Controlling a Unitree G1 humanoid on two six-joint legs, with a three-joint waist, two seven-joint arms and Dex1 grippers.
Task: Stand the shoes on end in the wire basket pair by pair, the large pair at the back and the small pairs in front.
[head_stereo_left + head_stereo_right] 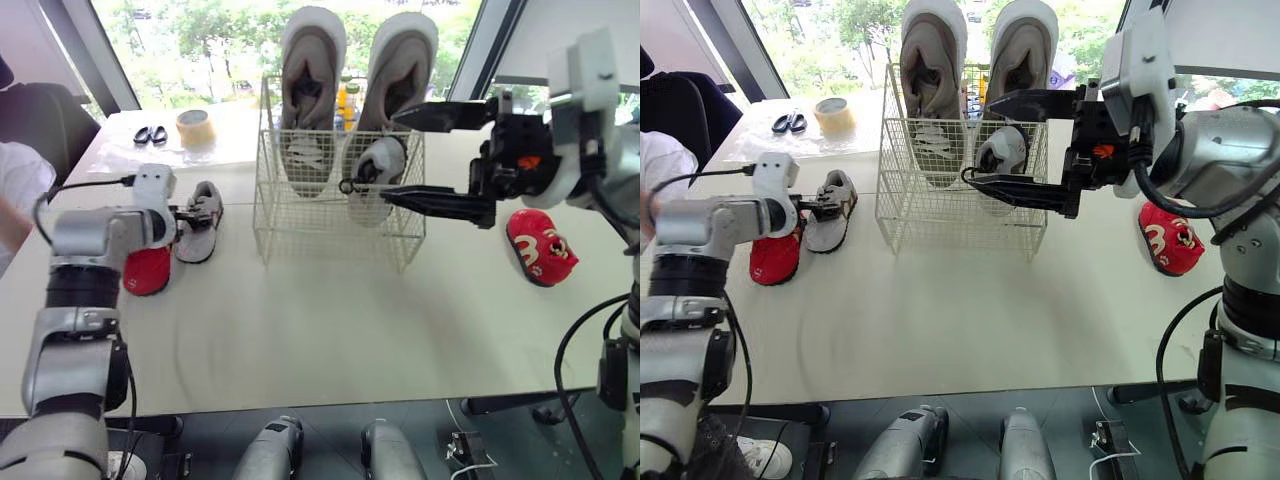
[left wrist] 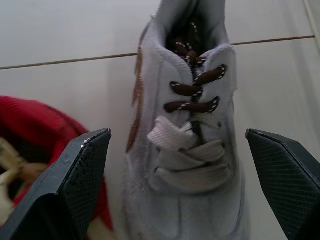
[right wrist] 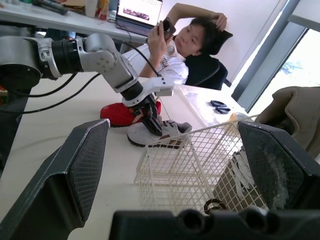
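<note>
The wire basket [image 1: 335, 215] stands mid-table. A large grey pair [image 1: 312, 70] stands on end at its back, and one small grey shoe [image 1: 375, 175] stands in its front right part. My right gripper [image 1: 392, 156] is open, one finger above that shoe and one in front of the basket wall. The other small grey shoe [image 1: 200, 222] lies flat left of the basket. My left gripper [image 2: 177, 134] is open, its fingers [image 2: 85, 170] either side of this shoe without touching. One red shoe [image 1: 147, 270] lies beside it, another red shoe [image 1: 540, 247] right of the basket.
A tape roll [image 1: 195, 128] and scissors [image 1: 150, 134] lie at the table's far left. A seated person [image 3: 185, 40] holds a phone beyond the table's left side. Bottles [image 1: 345, 100] stand behind the basket.
</note>
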